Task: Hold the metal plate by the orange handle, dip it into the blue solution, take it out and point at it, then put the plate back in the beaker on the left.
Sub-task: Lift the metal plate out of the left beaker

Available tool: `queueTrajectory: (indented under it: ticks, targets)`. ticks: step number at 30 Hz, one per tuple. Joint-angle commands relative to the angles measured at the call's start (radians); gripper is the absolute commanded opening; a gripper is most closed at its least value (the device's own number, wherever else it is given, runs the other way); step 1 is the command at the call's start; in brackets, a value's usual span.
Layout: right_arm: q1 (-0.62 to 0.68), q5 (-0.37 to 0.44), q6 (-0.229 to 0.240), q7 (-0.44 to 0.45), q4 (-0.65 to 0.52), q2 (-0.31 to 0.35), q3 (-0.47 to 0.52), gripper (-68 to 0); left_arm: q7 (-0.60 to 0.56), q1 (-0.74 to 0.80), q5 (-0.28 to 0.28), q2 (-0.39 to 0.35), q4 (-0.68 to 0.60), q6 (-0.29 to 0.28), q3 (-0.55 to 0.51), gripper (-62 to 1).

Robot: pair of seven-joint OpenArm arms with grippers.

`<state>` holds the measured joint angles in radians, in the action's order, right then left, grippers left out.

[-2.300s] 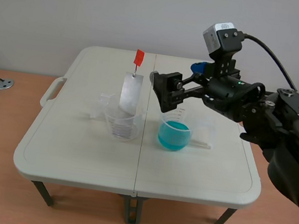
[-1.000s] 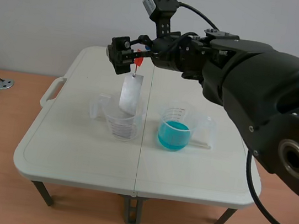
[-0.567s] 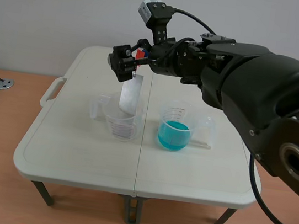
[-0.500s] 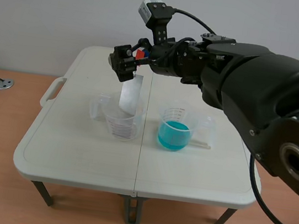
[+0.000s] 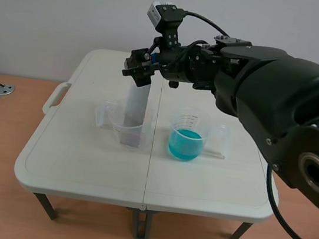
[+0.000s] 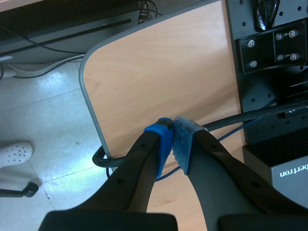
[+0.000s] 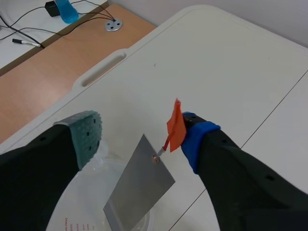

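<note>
Metal plate (image 7: 139, 185) standing in the left beaker (image 5: 116, 129) on the table (image 5: 76, 161), orange handle (image 7: 176, 126) at its top between the right arm's jaws, which stand apart, beaker of blue solution (image 5: 186, 142) just beside, left arm's jaws together.

Bright, even light; soft, faint shadows

- Scene view: raised, facing the table (image 5: 82, 165) front-on.
- Right wrist view: close above the metal plate (image 7: 139, 187), shared with scene view.
- Left wrist view: downward, wooden desk (image 6: 159, 72) under the left gripper (image 6: 172, 139).
</note>
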<state>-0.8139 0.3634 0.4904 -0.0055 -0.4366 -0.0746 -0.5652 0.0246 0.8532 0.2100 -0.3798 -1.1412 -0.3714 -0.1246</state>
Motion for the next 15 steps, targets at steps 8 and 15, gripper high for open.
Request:
queueTrajectory:
  ticks: [8, 15]
  targets:
    - [-0.028, 0.007, -0.003, 0.023, -0.009, -0.001, 0.001, -45.7, -0.006, 0.008, 0.006, 0.0, -0.016, -0.006, 0.003, -59.4]
    - [-0.028, 0.006, -0.003, 0.042, -0.009, 0.0, 0.001, -58.9, -0.006, 0.008, 0.006, 0.0, -0.016, -0.006, 0.003, -59.4]
